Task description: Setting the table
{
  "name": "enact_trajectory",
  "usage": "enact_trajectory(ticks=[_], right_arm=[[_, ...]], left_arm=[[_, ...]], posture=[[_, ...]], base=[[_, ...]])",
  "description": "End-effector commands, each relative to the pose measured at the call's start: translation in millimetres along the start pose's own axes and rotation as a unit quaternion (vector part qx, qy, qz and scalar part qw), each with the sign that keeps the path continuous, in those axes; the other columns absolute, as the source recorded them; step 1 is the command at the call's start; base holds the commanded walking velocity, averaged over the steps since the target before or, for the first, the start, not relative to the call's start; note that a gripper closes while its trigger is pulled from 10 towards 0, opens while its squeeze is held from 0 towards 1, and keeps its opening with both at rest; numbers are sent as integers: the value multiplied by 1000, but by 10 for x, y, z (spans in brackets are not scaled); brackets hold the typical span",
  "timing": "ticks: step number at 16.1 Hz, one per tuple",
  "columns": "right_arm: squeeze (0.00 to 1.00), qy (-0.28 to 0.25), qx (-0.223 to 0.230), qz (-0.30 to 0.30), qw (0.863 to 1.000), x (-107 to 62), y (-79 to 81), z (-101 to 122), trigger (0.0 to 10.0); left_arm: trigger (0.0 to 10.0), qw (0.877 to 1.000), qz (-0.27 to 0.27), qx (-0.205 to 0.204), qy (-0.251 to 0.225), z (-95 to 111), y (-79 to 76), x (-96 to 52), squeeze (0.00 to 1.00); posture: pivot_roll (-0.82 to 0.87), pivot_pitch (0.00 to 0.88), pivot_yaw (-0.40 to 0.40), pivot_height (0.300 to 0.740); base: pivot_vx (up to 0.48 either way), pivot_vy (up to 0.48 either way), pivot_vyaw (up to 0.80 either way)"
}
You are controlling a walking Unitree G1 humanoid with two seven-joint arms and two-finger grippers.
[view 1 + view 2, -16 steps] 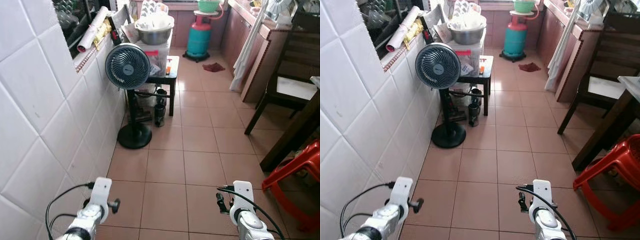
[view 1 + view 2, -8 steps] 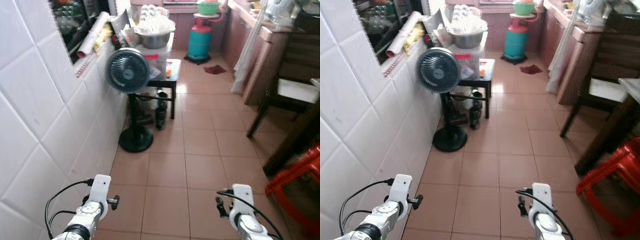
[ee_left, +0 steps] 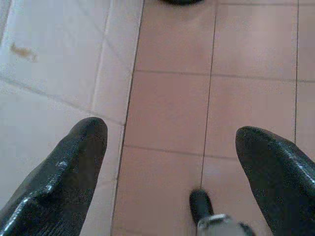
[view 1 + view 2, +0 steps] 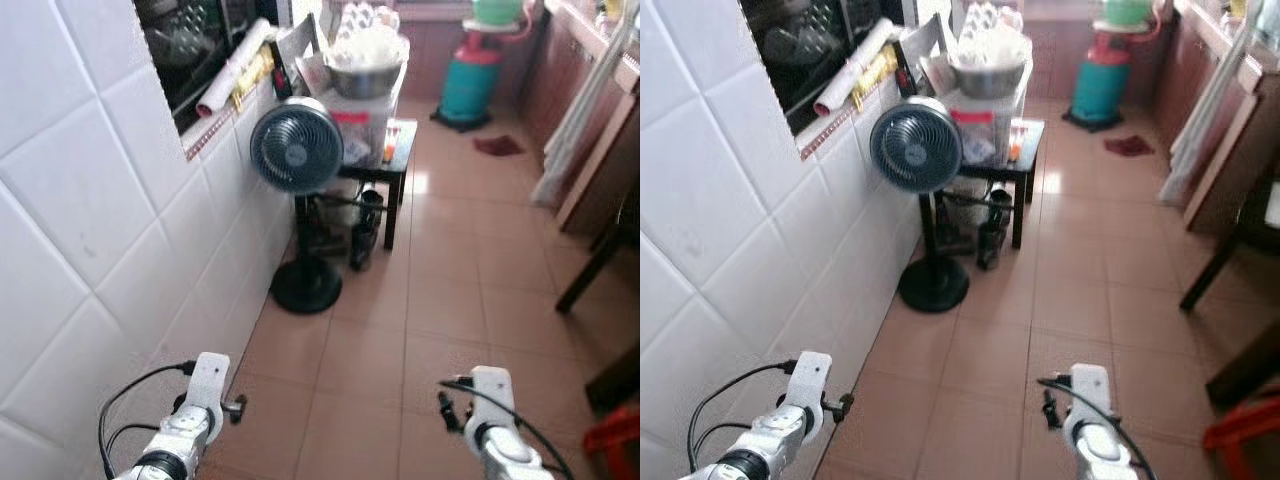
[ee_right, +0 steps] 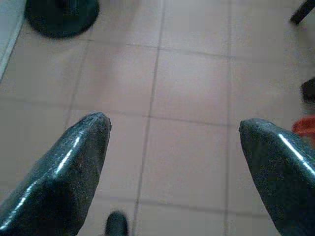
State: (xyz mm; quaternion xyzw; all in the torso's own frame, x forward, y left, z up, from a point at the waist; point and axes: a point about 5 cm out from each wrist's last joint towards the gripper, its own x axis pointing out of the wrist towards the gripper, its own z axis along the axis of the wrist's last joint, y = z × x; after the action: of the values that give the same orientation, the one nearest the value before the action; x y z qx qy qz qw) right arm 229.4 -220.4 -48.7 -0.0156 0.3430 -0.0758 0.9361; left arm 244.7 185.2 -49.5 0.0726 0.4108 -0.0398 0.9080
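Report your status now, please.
Left gripper open, empty. Right gripper open, empty. Metal bowl in view. Standing fan ahead by the tiled wall.

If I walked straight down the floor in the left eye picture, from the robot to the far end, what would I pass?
Standing fan → small black table with the metal bowl on top → red rag on the floor → gas cylinder.

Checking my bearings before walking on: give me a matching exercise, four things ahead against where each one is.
Things:
1. standing fan
2. metal bowl
3. gas cylinder
4. red rag

Places:
A. flat on the floor tiles
B. at the far end of the room
C. on the box on the small black table
D. beside the white tiled wall

Pairs: 1-D, 2-C, 3-B, 4-A
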Motion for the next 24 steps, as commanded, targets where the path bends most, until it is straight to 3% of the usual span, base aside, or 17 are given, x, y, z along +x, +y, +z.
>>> enact_trajectory(ticks=[1,8,11,20,24], right_arm=[[0,2,10,6,1000,7,91,2,10000],[0,5,12,4,1000,4,78,-10,10000],[0,5,10,4,1000,5,75,-6,10000],[0,25,17,10,999,3,67,-49,10000],[0,17,24,28,999,33,96,47,10000]], left_arm=[[10000,1000,12,7,2,-2,95,-11,0],[10000,1000,8,13,10,-52,80,-16,0],[10000,1000,9,-10,10,-77,71,-18,0],[10000,999,19,-27,17,-123,60,-22,0],[10000,999,23,-39,-6,49,70,1,0]], posture=[[-40,0,33,740],[-41,0,28,740],[-40,0,25,740],[-10,0,-4,740],[-6,0,-3,740]], base=[[352,0,0],[285,0,-171],[0,0,0],[0,0,0],[0,0,0]])
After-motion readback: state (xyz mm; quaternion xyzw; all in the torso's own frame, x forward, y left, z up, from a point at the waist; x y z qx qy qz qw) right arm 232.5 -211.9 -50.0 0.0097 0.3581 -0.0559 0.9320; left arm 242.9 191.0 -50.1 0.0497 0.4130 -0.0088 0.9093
